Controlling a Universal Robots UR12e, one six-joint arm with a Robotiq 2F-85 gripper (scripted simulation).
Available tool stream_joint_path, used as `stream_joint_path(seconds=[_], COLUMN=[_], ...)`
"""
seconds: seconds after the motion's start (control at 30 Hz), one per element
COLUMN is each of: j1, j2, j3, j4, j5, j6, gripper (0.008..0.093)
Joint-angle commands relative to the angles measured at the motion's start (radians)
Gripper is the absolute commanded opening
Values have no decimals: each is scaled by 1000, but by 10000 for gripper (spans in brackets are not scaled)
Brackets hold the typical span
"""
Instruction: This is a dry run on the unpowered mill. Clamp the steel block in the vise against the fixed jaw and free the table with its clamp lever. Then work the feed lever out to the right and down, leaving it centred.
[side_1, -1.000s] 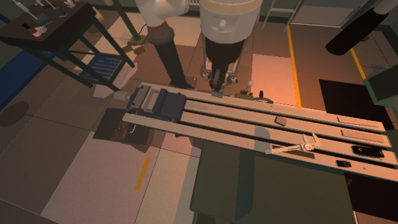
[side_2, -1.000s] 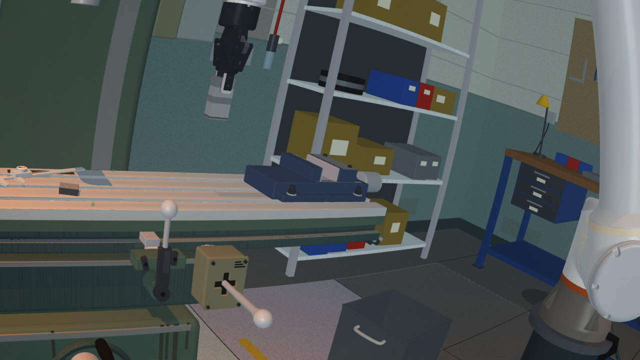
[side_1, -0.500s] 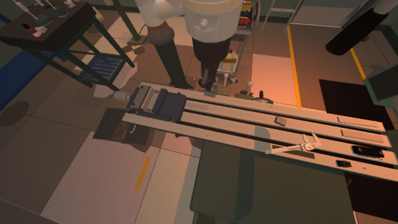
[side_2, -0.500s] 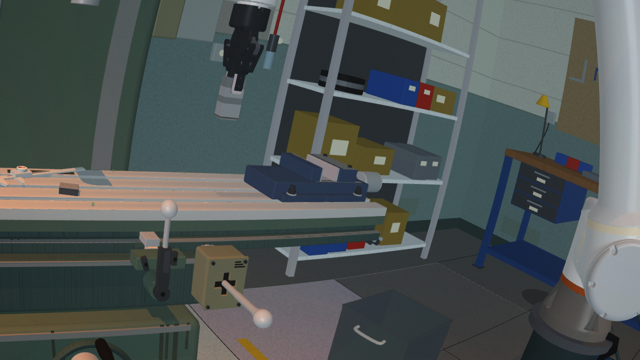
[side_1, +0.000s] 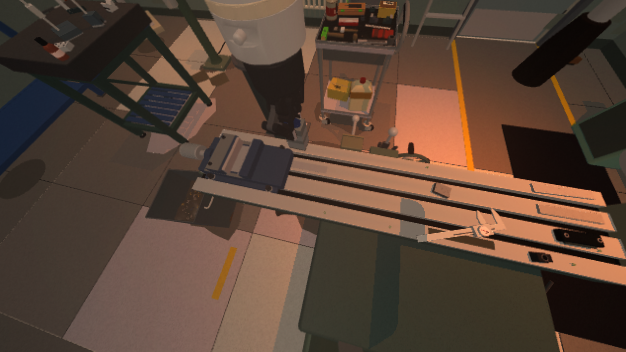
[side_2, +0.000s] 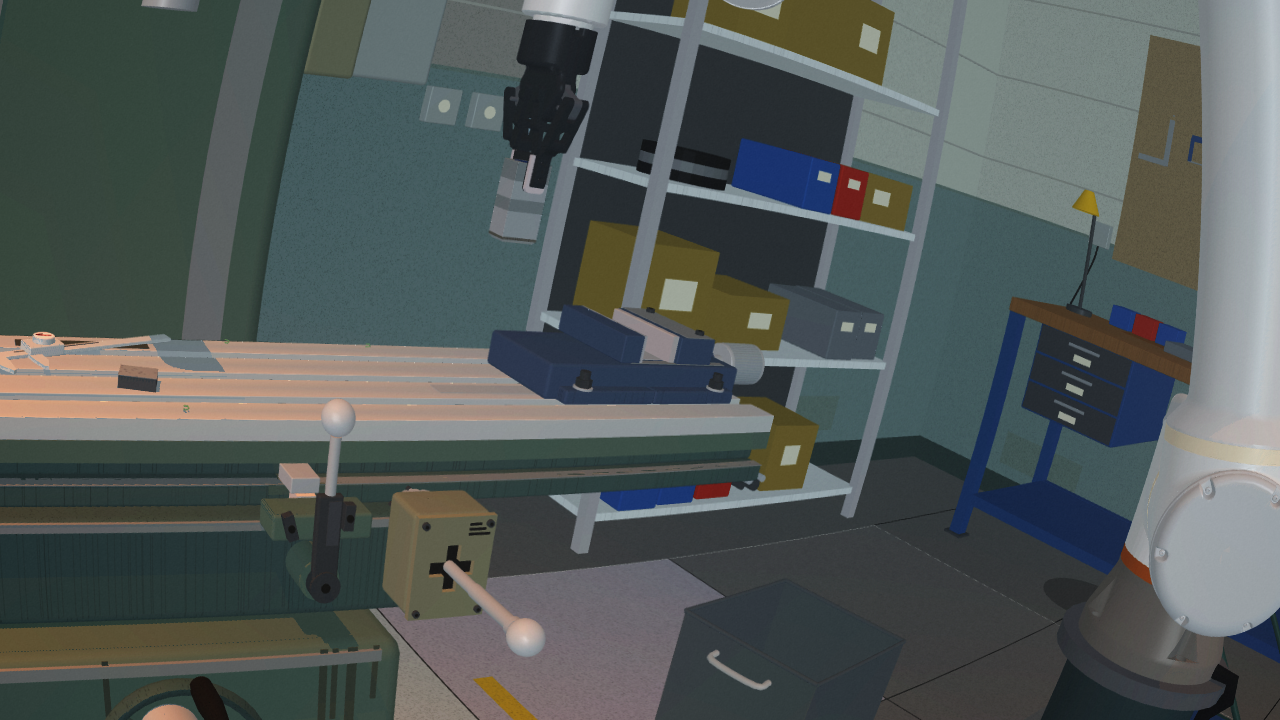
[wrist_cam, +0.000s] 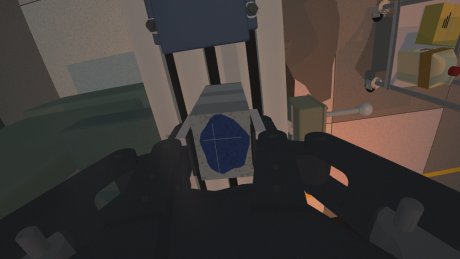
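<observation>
The upper end of the steel block (side_2: 517, 204) is visible between my fingers, and my gripper (side_2: 535, 172) grips it high above the mill table. The block (wrist_cam: 221, 141) is grey with a blue patch and a scribed cross on its end face. The blue vise (side_2: 618, 356) sits at the table's end with its jaws apart and nothing between them, below and to the right of the block. The table clamp lever (side_2: 329, 488) stands upright on the table's front. The feed lever (side_2: 490, 607) sticks out of a tan box (side_2: 439, 552) with a cross-shaped slot.
A shelf rack (side_2: 743, 224) with boxes stands behind the vise. A caliper (side_1: 467, 231) and a small block (side_1: 442, 190) lie on the far part of the table. A grey bin (side_2: 774, 654) sits on the floor near the robot's base (side_2: 1199, 555). A wheeled cart (side_1: 357, 60) stands beyond the table.
</observation>
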Motion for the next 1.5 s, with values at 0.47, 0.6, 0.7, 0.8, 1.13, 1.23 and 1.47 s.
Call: stream_joint_path(seconds=[0.47,0.6,0.7,0.8,1.13,1.23,1.47], j1=[-127,-159,-181,-201,-246,-253,-260], j2=[-73,-87,-97,-105,-122,-124,-127], j3=[80,97,108,117,135,138,140], j4=[-14,-16,-17,-18,-19,-20,-20], j5=[0,0,0,0,0,0,0], j6=[-153,-192,-219,-243,-297,-305,-313], gripper=[80,80,80,80,80,80,80])
